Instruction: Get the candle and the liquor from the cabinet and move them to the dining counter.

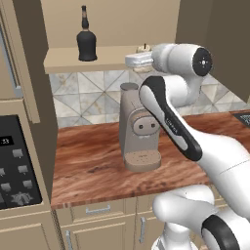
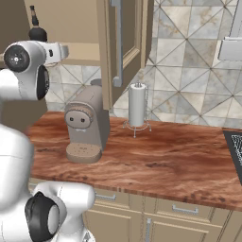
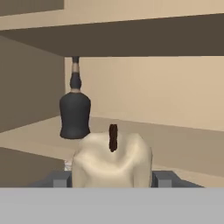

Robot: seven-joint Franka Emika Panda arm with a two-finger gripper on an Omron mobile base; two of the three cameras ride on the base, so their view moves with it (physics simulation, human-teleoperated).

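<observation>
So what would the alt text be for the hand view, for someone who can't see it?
A cream candle with a dark wick sits close up between the gripper fingers, just in front of a shelf inside the cabinet. The black liquor bottle stands upright farther back on that shelf, to the candle's left in this view.

2 base views flanking the coffee machine (image 1: 138, 128); hand view inside the cabinet (image 3: 131, 39).
</observation>
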